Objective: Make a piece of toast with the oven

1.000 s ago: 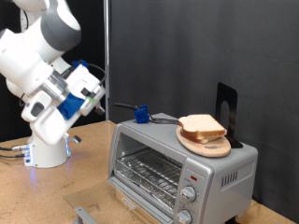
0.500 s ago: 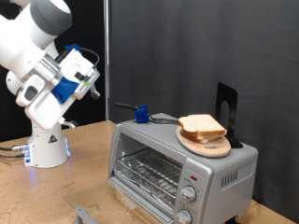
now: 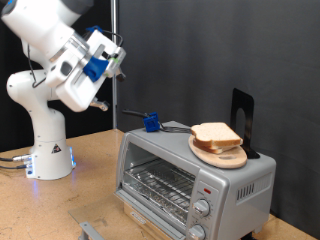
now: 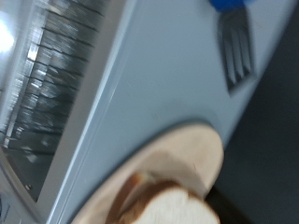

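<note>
Currently your gripper (image 3: 120, 58) sits high at ext. view's upper left, well apart from the oven (image 3: 195, 180); fingers blurred but open, nothing seen held. Moving right: blue-handled fork (image 3: 152, 123) lies on oven top near its back left corner. Oven door open, wire rack (image 3: 157, 186) visible inside. Further right, piece of toast (image 3: 215, 134) rests on round wooden plate (image 3: 219, 155) on oven top. Wrist view shows plate edge, bread, fork tines, all blurred.
</note>
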`<state>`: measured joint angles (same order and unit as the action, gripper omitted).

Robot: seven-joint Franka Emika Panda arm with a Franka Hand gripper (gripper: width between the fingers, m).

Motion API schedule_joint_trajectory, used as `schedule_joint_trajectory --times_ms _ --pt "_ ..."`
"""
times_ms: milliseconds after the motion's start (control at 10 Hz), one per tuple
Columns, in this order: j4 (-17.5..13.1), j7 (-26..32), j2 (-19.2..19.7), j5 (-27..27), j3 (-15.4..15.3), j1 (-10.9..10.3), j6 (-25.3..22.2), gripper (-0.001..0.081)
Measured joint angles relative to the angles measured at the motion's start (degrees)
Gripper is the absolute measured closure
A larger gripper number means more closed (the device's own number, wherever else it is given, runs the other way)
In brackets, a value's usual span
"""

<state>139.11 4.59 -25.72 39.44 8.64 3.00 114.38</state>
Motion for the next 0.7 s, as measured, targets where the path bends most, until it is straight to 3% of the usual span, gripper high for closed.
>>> schedule_joint_trajectory --times_ms 300,500,700 --pt "-1.0 -0.6 -3.2 -15.0 -7.2 0.5 1.4 -0.0002" --pt "-0.8 0.8 -3.2 -11.1 -6.6 0.1 0.4 -0.0002" --pt "-1.4 7.4 -4.8 -7.7 -6.4 -2.8 -3.3 -0.0002"
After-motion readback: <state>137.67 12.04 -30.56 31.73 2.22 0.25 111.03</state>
